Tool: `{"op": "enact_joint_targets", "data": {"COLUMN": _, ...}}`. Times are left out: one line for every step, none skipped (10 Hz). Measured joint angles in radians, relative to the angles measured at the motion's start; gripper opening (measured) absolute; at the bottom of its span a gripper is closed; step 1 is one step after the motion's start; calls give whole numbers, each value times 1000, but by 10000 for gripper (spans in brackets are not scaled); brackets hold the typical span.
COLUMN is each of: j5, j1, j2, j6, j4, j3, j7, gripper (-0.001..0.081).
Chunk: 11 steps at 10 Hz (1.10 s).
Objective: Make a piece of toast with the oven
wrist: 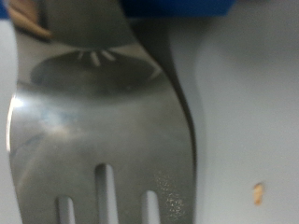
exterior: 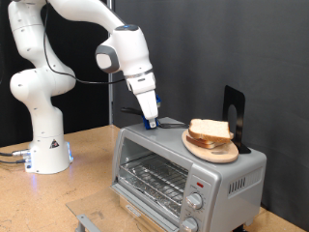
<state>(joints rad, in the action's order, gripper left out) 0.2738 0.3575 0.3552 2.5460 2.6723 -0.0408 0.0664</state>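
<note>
Item: oven (exterior: 179, 172). Silver-grey toaster oven, lower centre-right of the exterior view, standing on a wooden table (exterior: 92, 155). Glass door open, folded down; wire rack visible inside; two round knobs (exterior: 194, 211) and a red light (exterior: 200, 183) on the panel at the frame's lower right.

Item: round wooden plate (exterior: 212, 148). Rests on the oven's top, right of centre. Carries the bread.

Item: piece of toast (exterior: 210, 130). Pale slices with tan crust, stacked on the plate; how many cannot be counted with certainty.

Item: black stand (exterior: 235, 114). Upright, just behind the plate, toward the frame's right.

Item: gripper (exterior: 151, 121). White arm descends from the upper left; the blue-tipped fingers reach the oven's top surface, left of the plate and apart from the bread. The claw is closed on the spatula.

Item: slotted spatula (wrist: 103, 131). Metal, fills the wrist view at very close range, blurred; slots at the frame's bottom, neck toward the top. It is held between the fingers at the grey oven top. In the exterior view a dark flat object at the fingertips is likely the same piece.
</note>
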Motion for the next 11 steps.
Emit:
{"op": "enact_joint_targets", "data": {"j5": -1, "j1": -3, "j2": -9, "j6": 0, "j4": -9, "j3": 0, "j7": -3, "gripper": 361}}
{"op": "enact_joint_targets", "data": {"j5": -1, "j1": -5, "j2": -17, "j6": 0, "j4": -17, "j3": 0, "j7": -4, "gripper": 361}}
{"op": "enact_joint_targets", "data": {"j5": 2, "j1": -5, "j2": -21, "j6": 0, "j4": -20, "j3": 2, "j7": -3, "gripper": 361}}
{"op": "enact_joint_targets", "data": {"j5": 5, "j1": -5, "j2": -22, "j6": -1, "j4": -21, "j3": 4, "j7": 0, "gripper": 440}}
{"op": "enact_joint_targets", "data": {"j5": 11, "j1": -5, "j2": -22, "j6": -2, "j4": -21, "j3": 6, "j7": 7, "gripper": 440}}
{"op": "enact_joint_targets", "data": {"j5": 15, "j1": -5, "j2": -22, "j6": -5, "j4": -22, "j3": 8, "j7": 12, "gripper": 597}}
{"op": "enact_joint_targets", "data": {"j5": 18, "j1": -5, "j2": -21, "j6": -7, "j4": -22, "j3": 9, "j7": 15, "gripper": 597}}
{"op": "enact_joint_targets", "data": {"j5": 19, "j1": -5, "j2": -21, "j6": -9, "j4": -23, "j3": 11, "j7": 19, "gripper": 669}}
{"op": "enact_joint_targets", "data": {"j5": 20, "j1": -5, "j2": -21, "j6": -13, "j4": -24, "j3": 13, "j7": 23, "gripper": 682}}
{"op": "enact_joint_targets", "data": {"j5": 21, "j1": -5, "j2": -20, "j6": -18, "j4": -24, "j3": 14, "j7": 24, "gripper": 682}}
{"op": "enact_joint_targets", "data": {"j5": 21, "j1": -5, "j2": -19, "j6": -21, "j4": -25, "j3": 15, "j7": 24, "gripper": 682}}
